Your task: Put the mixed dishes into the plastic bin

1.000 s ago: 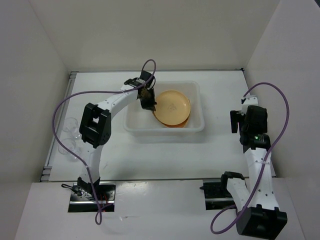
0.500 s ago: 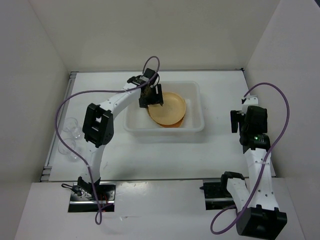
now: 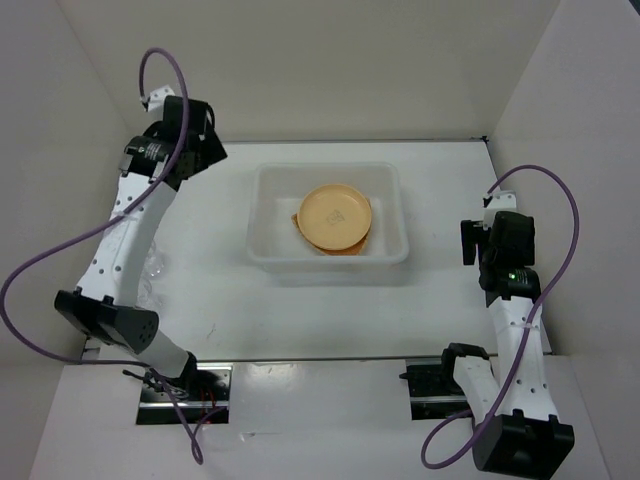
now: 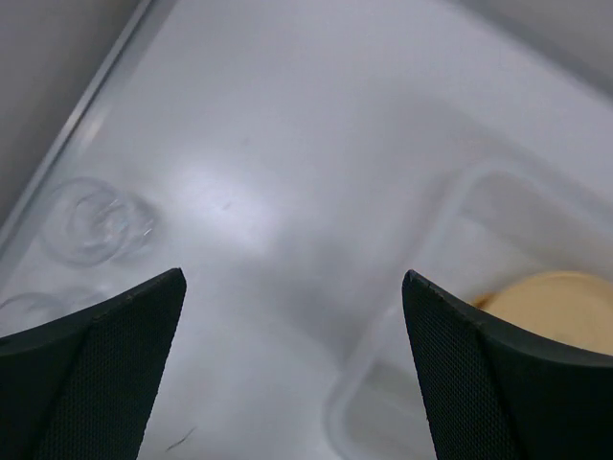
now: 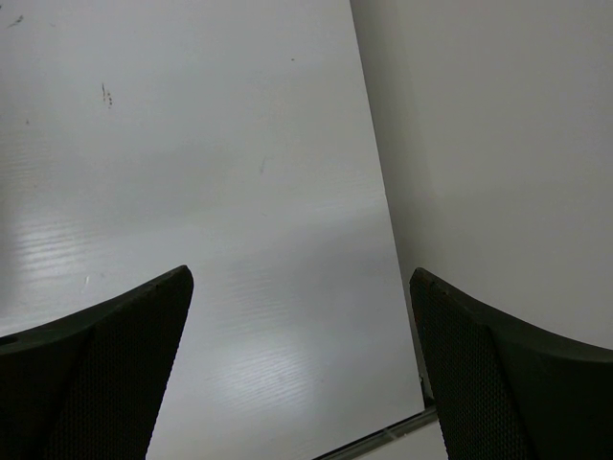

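Note:
The plastic bin stands mid-table, translucent white. A round yellow-orange plate lies in it, with the edge of another orange dish showing beneath. My left gripper is open and holds nothing, raised over the table's back left, well clear of the bin. Its wrist view shows the bin's corner and the plate at the right. Two clear plastic cups sit blurred by the left table edge. My right gripper is open and holds nothing, near the right wall.
White walls close in the table at the left, back and right. A metal strip runs along the left table edge by the cups. The left arm's purple cable loops out over the left side.
My left gripper opened and let go of the plate, which now lies flat in the bin. The left arm then swung up and out to the back left. The right arm stayed still.

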Robot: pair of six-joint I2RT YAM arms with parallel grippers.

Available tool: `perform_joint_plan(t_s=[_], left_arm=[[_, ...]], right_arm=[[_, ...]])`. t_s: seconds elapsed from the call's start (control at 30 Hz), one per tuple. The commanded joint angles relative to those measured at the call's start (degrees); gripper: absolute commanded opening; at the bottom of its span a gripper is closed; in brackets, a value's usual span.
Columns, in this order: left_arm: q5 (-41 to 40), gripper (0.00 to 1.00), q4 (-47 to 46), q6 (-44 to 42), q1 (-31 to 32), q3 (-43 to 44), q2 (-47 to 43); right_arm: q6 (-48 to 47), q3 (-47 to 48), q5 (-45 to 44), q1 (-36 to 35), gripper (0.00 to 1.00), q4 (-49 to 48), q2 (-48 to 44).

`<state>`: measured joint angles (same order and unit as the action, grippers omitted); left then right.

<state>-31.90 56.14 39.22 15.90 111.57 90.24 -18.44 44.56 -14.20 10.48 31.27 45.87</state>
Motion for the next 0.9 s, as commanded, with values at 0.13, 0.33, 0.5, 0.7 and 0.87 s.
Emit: perform_joint_plan(t_s=[0.13,0.33,0.5,0.7,0.87], left_arm=[[3.3,1.0,8.92,0.25,-8.69,-20.23,-3.13],[3.61,1.0,8.11,1.82,-12.73,-32.81,-5.68],[3.6,1.0,6.35,4.09,-17.92,-38.0,-6.92],[4.21,1.0,5.82,4.63,-22.48,-42.83,-6.92],[5.27,1.0,5.12,5.78,-24.59,-43.37,-6.92]], right_arm=[[0.95,-0.26,-0.66,-2.47,0.98,-3.14,0.19],[0.95,-0.79,-1.18,-4.77,0.98,-3.14,1.33],[0.95,-0.79,-1.18,-4.77,0.98,-3.14,2.47],[0.95,-0.79,-1.18,-5.91,0.98,-3.14,3.53],[0.95,-0.79,-1.18,-5.91,0.98,-3.14,4.06]])
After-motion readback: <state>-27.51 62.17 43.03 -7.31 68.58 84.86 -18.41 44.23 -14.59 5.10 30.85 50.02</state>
